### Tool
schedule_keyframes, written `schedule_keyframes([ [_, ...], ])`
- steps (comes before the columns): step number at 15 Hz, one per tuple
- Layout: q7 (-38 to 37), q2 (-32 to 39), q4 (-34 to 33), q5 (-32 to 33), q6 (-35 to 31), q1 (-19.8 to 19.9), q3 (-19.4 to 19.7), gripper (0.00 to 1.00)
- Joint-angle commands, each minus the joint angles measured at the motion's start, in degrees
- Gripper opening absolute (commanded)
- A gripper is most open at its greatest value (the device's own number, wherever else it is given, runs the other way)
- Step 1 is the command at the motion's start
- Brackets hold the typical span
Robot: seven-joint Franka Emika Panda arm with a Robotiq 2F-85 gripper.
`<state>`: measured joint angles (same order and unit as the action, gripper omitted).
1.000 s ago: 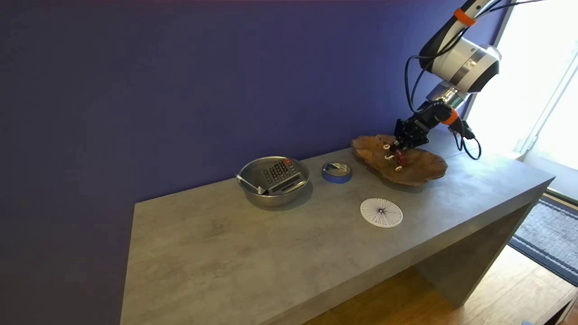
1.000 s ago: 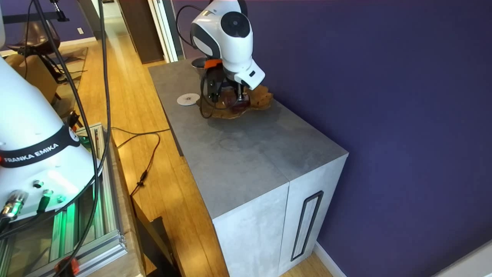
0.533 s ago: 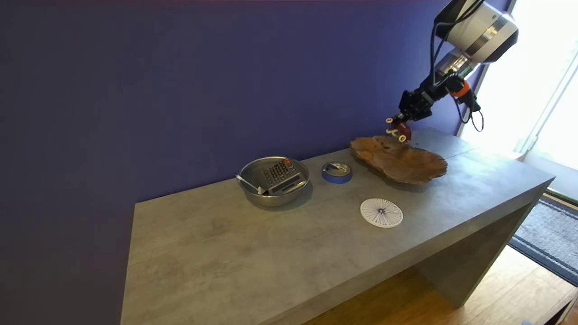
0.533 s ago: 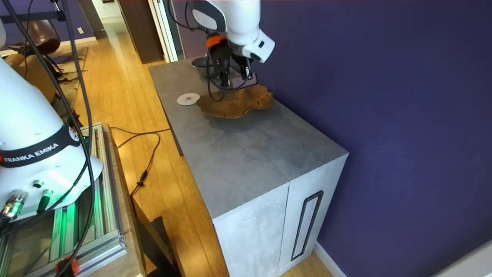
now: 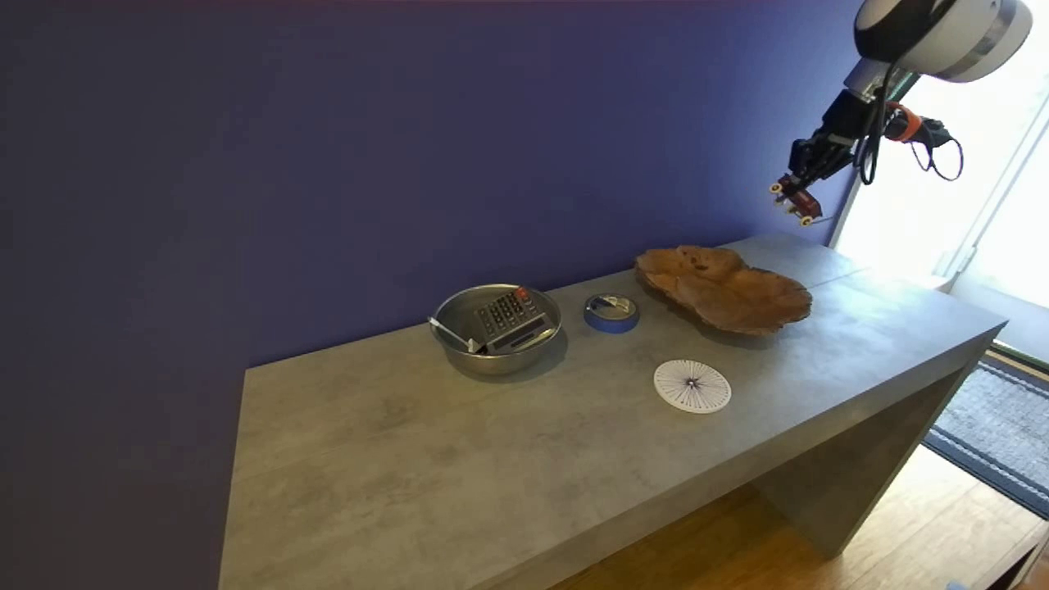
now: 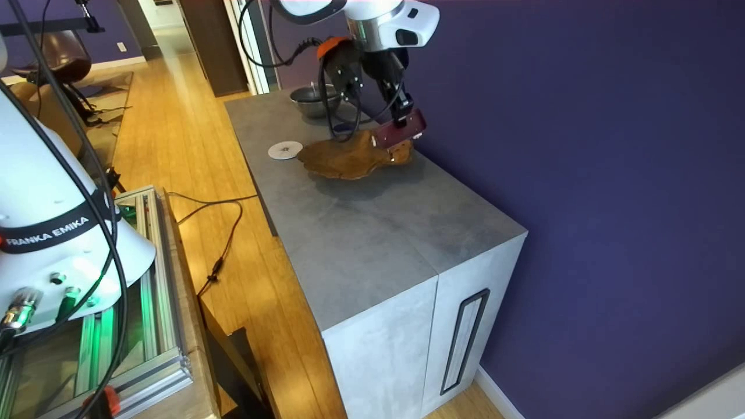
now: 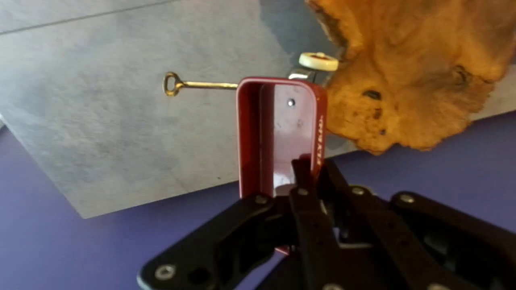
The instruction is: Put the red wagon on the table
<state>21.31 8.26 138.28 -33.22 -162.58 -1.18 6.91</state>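
My gripper [image 7: 316, 168] is shut on one long side wall of the red wagon [image 7: 250, 137] in the wrist view. The wagon is a small dark red toy with an open box, pale wheels and a thin brass-coloured handle. In both exterior views, the wagon [image 5: 805, 202] [image 6: 400, 130] hangs tilted in the air from the gripper [image 5: 793, 185] [image 6: 400, 121]. It is apart from the grey table [image 5: 410, 467] below, which also shows in the wrist view [image 7: 121, 133]. The gripper hides the near end of the wagon in the wrist view.
A brown wooden tray [image 5: 729, 295] lies on the table below the wagon. A metal bowl [image 5: 496, 360] with a calculator, a roll of blue tape and a white disc [image 5: 692, 397] are on the table. A purple wall [image 6: 582, 145] runs along the back edge.
The wagon, first down in the wooden tray, has been lifted out in my shut gripper. The arm has moved up and toward the window end, and the wagon has turned.
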Motion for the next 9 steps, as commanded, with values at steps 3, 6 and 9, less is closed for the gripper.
schedule_keyframes([
  [3, -16.93, 5.53, 5.68, 25.27, -10.06, -13.81, 19.61, 0.03],
  [6, -16.88, 3.54, 5.72, 25.55, -7.92, -1.9, 7.52, 0.12],
  [9, -21.29, 9.49, 3.86, 35.98, -7.69, -11.0, 19.4, 0.03],
])
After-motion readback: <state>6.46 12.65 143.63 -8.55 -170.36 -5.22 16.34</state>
